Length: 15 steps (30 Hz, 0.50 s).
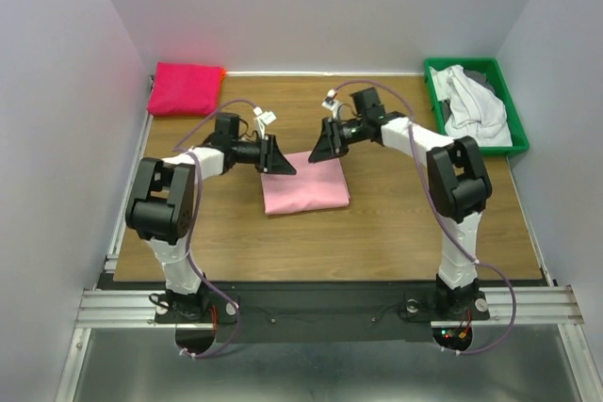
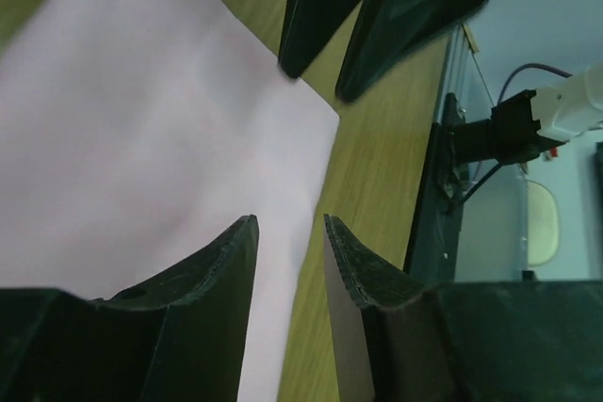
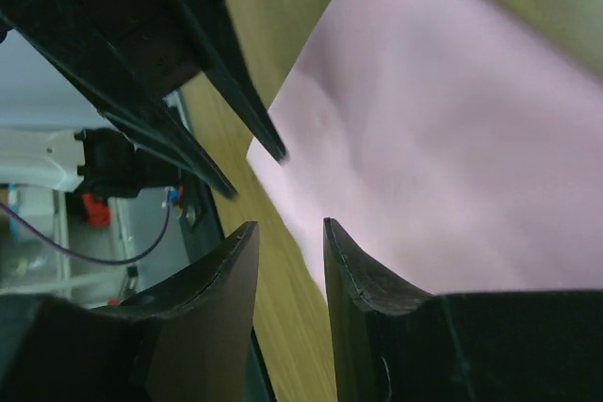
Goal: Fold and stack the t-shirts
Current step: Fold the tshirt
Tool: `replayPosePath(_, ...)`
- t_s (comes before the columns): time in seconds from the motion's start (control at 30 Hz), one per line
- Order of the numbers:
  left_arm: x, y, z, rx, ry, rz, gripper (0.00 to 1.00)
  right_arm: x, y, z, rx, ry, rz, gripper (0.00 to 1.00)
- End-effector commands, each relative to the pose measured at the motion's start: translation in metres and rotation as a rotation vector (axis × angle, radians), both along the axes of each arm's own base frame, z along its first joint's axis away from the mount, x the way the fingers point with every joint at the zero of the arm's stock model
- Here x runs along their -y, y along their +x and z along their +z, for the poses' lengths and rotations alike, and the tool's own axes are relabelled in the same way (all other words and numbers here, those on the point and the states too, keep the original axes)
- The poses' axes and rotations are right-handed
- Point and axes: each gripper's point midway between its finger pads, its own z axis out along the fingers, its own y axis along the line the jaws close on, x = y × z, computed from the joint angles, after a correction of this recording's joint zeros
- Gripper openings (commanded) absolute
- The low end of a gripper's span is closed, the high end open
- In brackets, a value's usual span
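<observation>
1. Counter point(image 1: 396, 223) of brown wood grain carries everything, and we see both arms reaching in over its middle.
2. At the far right corner sits a green bin point(image 1: 490, 150), holding a crumpled heap of white and grey shirts point(image 1: 471, 105).
3. The pink t-shirt point(image 1: 306, 190) lies folded into a flat rectangle at the centre of the counter, well apart from the bin.
4. A magenta t-shirt point(image 1: 186, 88) rests folded at the far left corner.
5. The left pincer point(image 1: 280, 162) hangs at the far left corner of the pink t-shirt. In its own wrist view point(image 2: 290, 221) we find it released, its fingers a narrow gap apart with only cloth and wood showing between them.
6. The right pincer point(image 1: 318, 150) hangs over the far edge of the pink t-shirt, near the left one and facing it. Its wrist view point(image 3: 290, 225) shows it released too, with nothing held. We cannot tell whether either pincer touches the fabric.
</observation>
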Motion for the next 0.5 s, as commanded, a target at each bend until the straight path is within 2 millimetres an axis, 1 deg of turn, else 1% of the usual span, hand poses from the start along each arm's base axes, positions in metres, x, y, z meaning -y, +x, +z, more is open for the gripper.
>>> replayPosePath(0.0, 0.02, -0.004, -0.02, -0.12, -0.043, 0.028, 0.45, -0.024, -0.026, -0.037, -0.108, 0.003, 0.056, 0.39)
replayPosePath(0.03, 0.018, -0.001, -0.03, -0.139, -0.028, 0.051, 0.45, -0.024, -0.026, -0.052, -0.14, -0.008, 0.046, 0.39)
replayPosePath(0.1, 0.012, 0.005, -0.047, -0.185, -0.01, 0.083, 0.45, -0.024, -0.023, -0.068, -0.151, -0.031, 0.032, 0.39)
replayPosePath(0.13, 0.006, 0.012, -0.066, -0.227, 0.034, 0.121, 0.45, -0.022, -0.019, -0.084, -0.156, -0.061, 0.015, 0.39)
replayPosePath(0.17, 0.001, 0.015, -0.074, -0.244, 0.048, 0.133, 0.45, -0.021, -0.016, -0.094, -0.159, -0.079, 0.003, 0.39)
replayPosePath(0.2, -0.009, 0.022, -0.087, -0.273, 0.057, 0.163, 0.45, -0.019, -0.012, -0.101, -0.159, -0.094, -0.012, 0.38)
replayPosePath(0.23, -0.016, 0.025, -0.095, -0.285, 0.086, 0.173, 0.45, -0.016, -0.007, -0.107, -0.157, -0.105, -0.024, 0.38)
replayPosePath(0.27, -0.02, 0.045, -0.092, -0.246, 0.102, 0.196, 0.45, -0.012, 0.009, -0.109, -0.138, -0.116, -0.058, 0.37)
replayPosePath(0.3, -0.028, 0.046, -0.101, -0.292, 0.129, 0.198, 0.44, -0.008, 0.016, -0.114, -0.137, -0.122, -0.075, 0.37)
replayPosePath(0.33, -0.031, 0.063, -0.093, -0.229, 0.14, 0.199, 0.44, -0.002, 0.036, -0.106, -0.098, -0.115, -0.106, 0.36)
replayPosePath(0.37, -0.034, 0.068, -0.089, -0.211, 0.14, 0.198, 0.43, 0.001, 0.045, -0.099, -0.086, -0.104, -0.12, 0.37)
replayPosePath(0.4, -0.035, 0.072, -0.079, -0.184, 0.136, 0.192, 0.42, 0.003, 0.051, -0.088, -0.076, -0.087, -0.129, 0.37)
replayPosePath(0.47, -0.031, 0.065, -0.058, -0.145, 0.111, 0.136, 0.4, 0.002, 0.052, -0.059, -0.086, -0.021, -0.113, 0.37)
